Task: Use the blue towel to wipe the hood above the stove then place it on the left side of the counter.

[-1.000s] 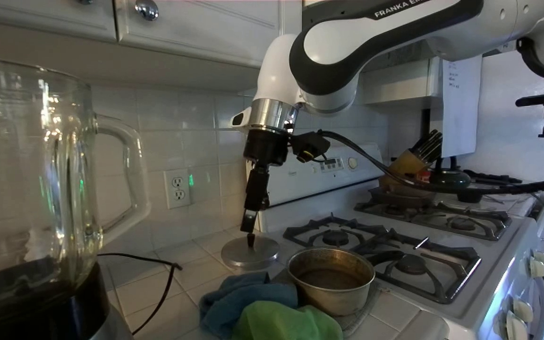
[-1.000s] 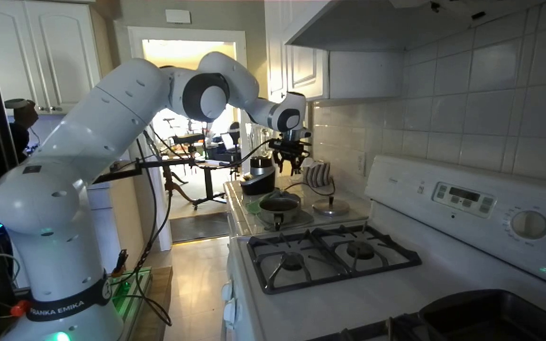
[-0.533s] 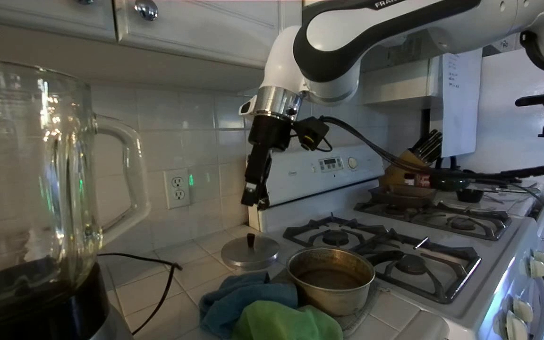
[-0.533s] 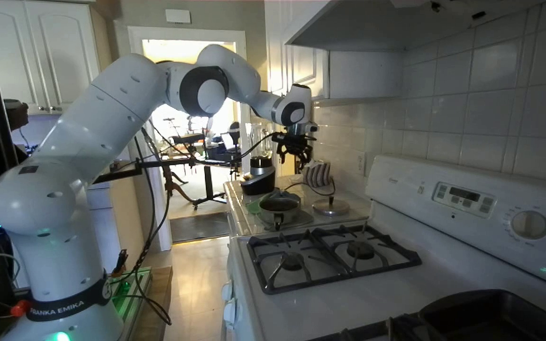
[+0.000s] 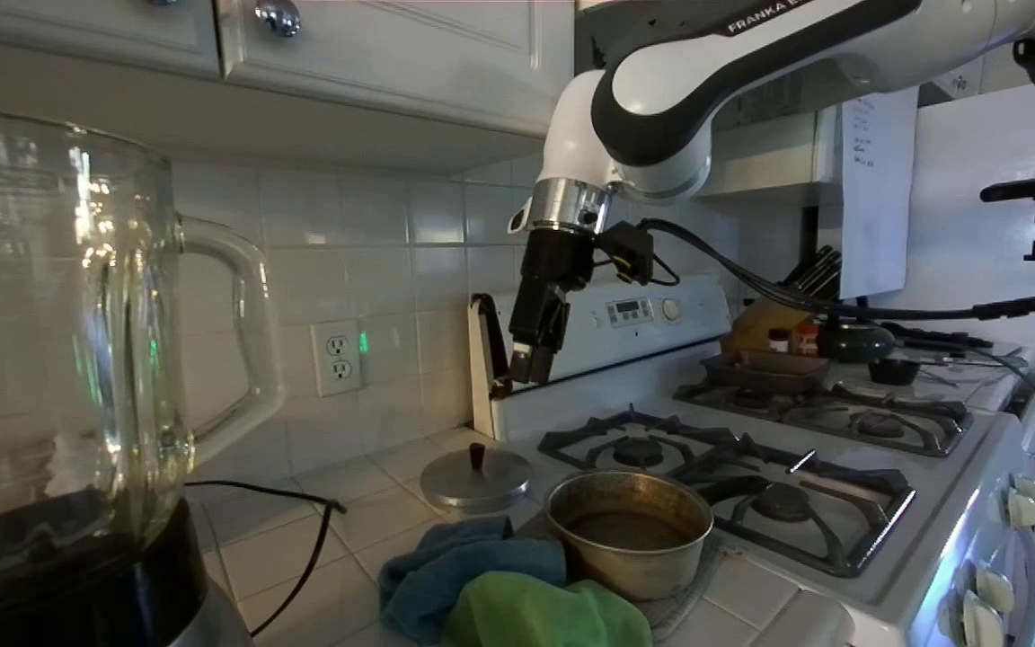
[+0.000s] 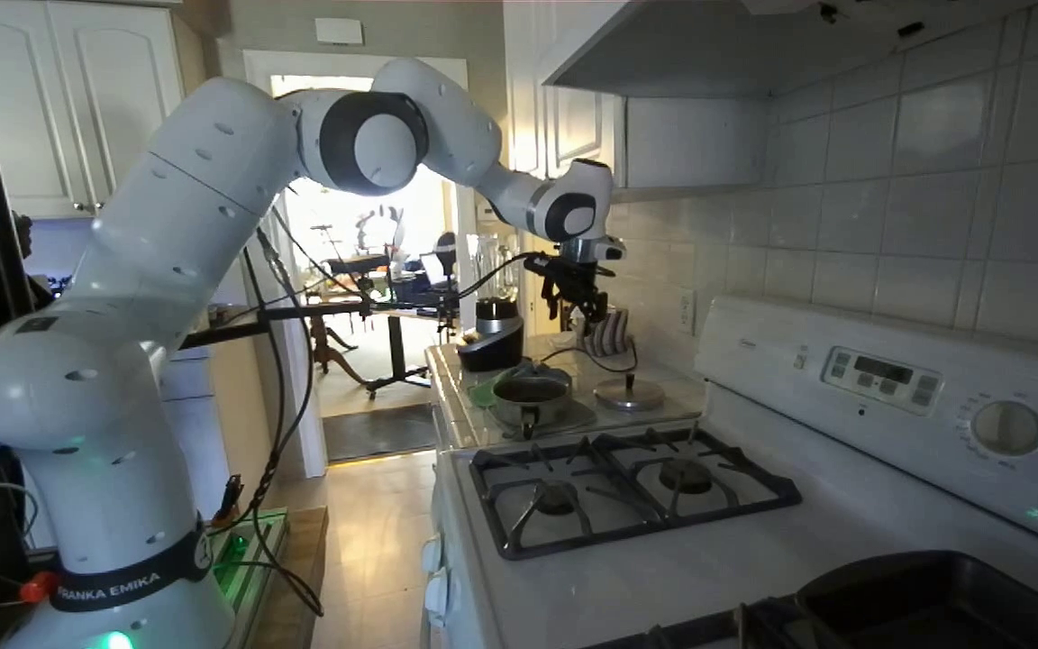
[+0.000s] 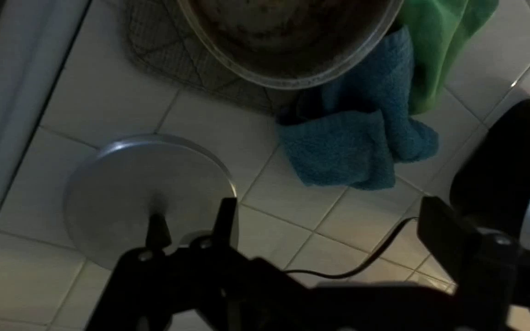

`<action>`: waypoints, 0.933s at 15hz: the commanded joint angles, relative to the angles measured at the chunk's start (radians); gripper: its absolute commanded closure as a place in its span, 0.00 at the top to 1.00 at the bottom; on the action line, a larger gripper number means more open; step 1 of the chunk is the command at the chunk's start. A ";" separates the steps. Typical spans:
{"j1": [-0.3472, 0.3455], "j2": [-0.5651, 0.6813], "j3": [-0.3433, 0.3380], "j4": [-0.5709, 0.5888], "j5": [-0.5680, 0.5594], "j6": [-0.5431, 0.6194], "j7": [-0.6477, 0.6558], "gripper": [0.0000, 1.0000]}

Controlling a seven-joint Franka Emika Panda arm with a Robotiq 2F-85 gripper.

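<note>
The blue towel [image 7: 338,147] lies crumpled on the white tiled counter [image 5: 374,521], beside the green cloth [image 5: 544,615] and the steel pot [image 5: 634,562]. Above the counter, higher than the pot lid [image 5: 473,485], hangs my gripper [image 5: 514,377]. Its jaws stand wide apart in the wrist view, with tile and a black cord showing beyond the gap. The towel appears past the fingertips there, untouched. White and black-grated, the stove [image 6: 807,514] adjoins the counter. Over it in an exterior view is the hood [image 6: 708,54], its dark underside visible.
A glass blender [image 5: 104,314] stands at the counter's near end, and a black cord [image 5: 306,575] trails across the tiles. White cabinets [image 5: 392,63] overhang the counter near the arm. A dark pan [image 6: 942,599] sits on the stove's burners farther from the pot.
One second ago the fingertips overlapped the lid's knob in an exterior view. Since then the gripper has risen, moved toward the stove side and spread its jaws. Towel, lid and pot stay put.
</note>
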 commanded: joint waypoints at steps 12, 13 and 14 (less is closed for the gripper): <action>-0.123 -0.374 -0.044 -0.572 0.201 0.219 -0.187 1.00; -0.125 -0.393 -0.047 -0.600 0.211 0.232 -0.195 1.00; -0.127 -0.411 -0.050 -0.628 0.221 0.245 -0.208 1.00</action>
